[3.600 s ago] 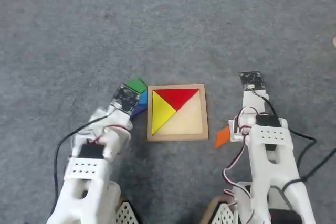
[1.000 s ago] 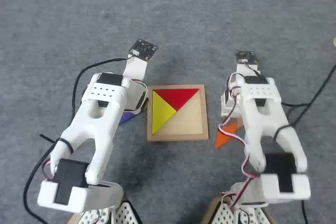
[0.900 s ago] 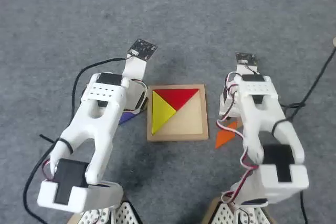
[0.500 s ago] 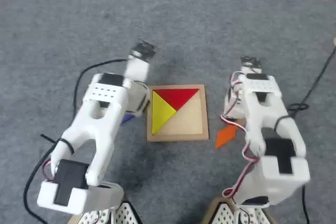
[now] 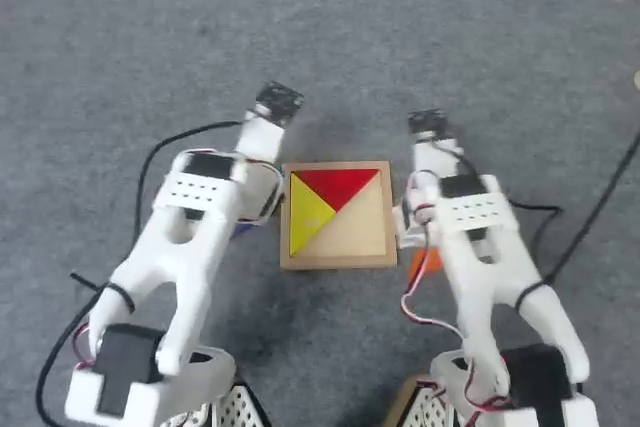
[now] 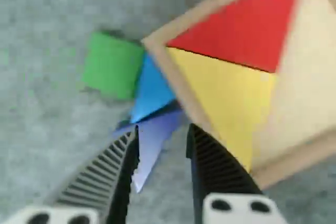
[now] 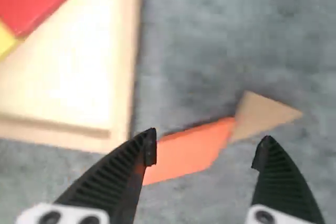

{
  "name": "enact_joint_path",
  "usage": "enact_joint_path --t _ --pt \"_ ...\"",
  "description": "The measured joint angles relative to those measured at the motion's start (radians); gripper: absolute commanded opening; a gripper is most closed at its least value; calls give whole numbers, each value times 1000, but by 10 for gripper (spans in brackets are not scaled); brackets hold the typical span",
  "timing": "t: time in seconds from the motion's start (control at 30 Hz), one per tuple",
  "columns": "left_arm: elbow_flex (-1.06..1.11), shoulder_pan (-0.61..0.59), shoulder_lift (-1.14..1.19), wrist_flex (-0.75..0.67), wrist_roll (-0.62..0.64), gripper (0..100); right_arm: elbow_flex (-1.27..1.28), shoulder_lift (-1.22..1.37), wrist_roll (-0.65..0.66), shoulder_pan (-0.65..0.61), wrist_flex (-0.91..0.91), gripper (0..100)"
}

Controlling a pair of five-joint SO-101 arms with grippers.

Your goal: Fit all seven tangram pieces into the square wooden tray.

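Observation:
The square wooden tray (image 5: 340,247) lies between my arms and holds a red triangle (image 5: 335,185) and a yellow triangle (image 5: 308,212). My left gripper (image 6: 160,148) is open just off the tray's corner, its fingers on either side of the tip of a purple piece (image 6: 152,137). A blue triangle (image 6: 155,90) and a green square (image 6: 113,65) lie just beyond it. My right gripper (image 7: 207,140) is wide open above an orange parallelogram (image 7: 191,148), with a tan triangle (image 7: 262,114) touching that piece's end. Beside the tray, the orange piece (image 5: 420,261) peeks out under the right arm.
Grey carpet (image 5: 120,67) covers the table on all sides. The tray's bare half (image 7: 73,77) faces the right gripper. The left arm (image 5: 205,207) hides the pieces on its side of the tray. Cables trail off both arms.
Both arms moved a little closer to the tray. In the last second the right arm swung in toward the tray, over the orange piece; the left arm shifted about as far.

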Motion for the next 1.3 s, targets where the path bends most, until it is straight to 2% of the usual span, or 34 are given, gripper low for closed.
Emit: enact_joint_path --t 0.13,0.23,0.47,0.67,0.83,1.13,1.3 --pt "0 -63 0 -2 11 145 0 92 25 -44 0 303" --pt "0 -68 0 -8 14 145 0 172 37 -46 0 299" --pt "0 -66 0 -8 14 145 -35 267 38 -26 -3 146" --pt "0 -68 0 -8 14 145 -152 362 35 169 6 144" --pt "0 -66 0 -8 14 145 -267 454 35 245 44 140" --pt "0 -68 0 -8 14 145 -442 476 55 288 206 185" --pt "0 -66 0 -8 14 145 -358 307 103 196 264 191"
